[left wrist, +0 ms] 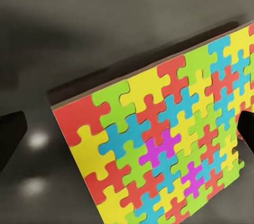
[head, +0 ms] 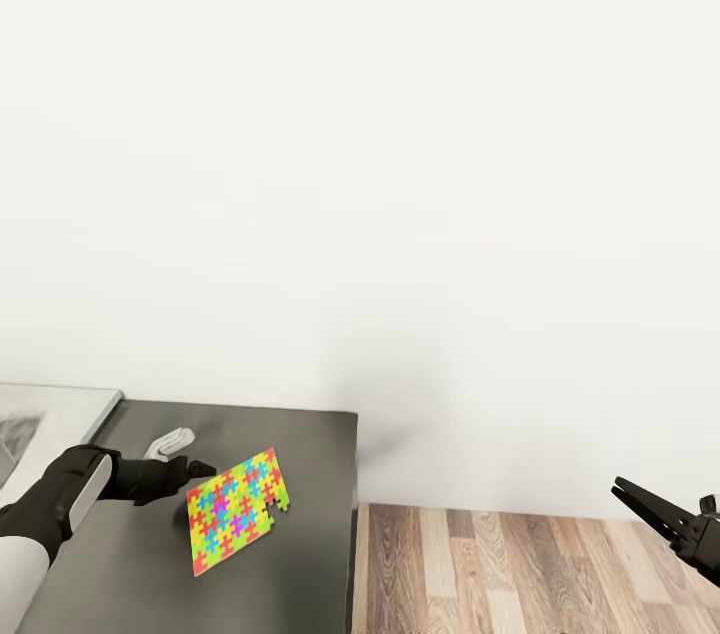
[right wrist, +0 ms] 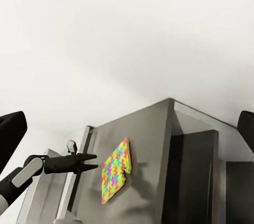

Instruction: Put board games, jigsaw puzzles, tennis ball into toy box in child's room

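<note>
- From the head view, we see our left gripper (head: 200, 467) with its fingers apart, holding nothing, just short of the far left corner of the jigsaw puzzle (head: 236, 511). The puzzle lies on the dark low part of the table (head: 310, 434), near its right edge. Our right gripper (head: 650, 504) hangs open and empty, far off to the right over the wood floor (head: 500, 564)
- In the left wrist view, the puzzle (left wrist: 164, 144) sits between our two dark fingertips (left wrist: 10, 134), so we are lined up
- In the right wrist view, the puzzle (right wrist: 115, 171) looks tipped up a bit off the table top (right wrist: 153, 144)
- We think we should slide both fingers around the puzzle's thin edge, then squeeze slowly so it does not slip off the table
</note>
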Available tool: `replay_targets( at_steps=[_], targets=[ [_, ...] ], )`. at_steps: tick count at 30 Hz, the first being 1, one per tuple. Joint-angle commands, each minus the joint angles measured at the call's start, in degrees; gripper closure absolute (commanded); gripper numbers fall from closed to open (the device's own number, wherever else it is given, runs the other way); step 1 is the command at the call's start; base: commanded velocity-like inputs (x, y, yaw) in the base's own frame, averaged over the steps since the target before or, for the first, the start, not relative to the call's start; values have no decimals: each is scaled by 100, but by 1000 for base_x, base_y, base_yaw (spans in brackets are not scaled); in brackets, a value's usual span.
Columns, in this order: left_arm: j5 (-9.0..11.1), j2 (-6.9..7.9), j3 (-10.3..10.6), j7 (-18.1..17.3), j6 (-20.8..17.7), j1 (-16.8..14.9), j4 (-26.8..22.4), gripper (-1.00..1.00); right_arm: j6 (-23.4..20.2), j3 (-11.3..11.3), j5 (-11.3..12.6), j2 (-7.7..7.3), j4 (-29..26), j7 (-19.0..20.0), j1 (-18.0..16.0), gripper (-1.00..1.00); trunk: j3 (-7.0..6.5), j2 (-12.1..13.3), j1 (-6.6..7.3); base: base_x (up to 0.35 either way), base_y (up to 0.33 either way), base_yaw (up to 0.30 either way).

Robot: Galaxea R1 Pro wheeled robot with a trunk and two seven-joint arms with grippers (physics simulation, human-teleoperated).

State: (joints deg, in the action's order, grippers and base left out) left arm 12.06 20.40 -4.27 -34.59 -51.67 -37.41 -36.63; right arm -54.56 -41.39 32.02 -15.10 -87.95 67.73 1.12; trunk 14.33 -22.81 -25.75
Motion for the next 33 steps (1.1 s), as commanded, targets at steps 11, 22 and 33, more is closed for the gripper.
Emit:
replay_targets(
  at_steps=[11, 22, 33],
  targets=[
    [-2, 6, -13, -30, 75, -3, -1, -100, -29, -1, 14, -2, -3, 3, -5, -100, 109, -11, -3, 0, 0, 0],
    [0, 2, -13, -38, 90, -3, -2, -100, -29, -1, 14, -2, -9, 5, -5, -100, 206, -11, -3, 0, 0, 0],
    [-2, -25, -13, -38, 106, -3, 4, -100, -29, -9, 14, -2, -12, 52, -7, -100, 227, -11, -3, 0, 0, 0]
  ],
)
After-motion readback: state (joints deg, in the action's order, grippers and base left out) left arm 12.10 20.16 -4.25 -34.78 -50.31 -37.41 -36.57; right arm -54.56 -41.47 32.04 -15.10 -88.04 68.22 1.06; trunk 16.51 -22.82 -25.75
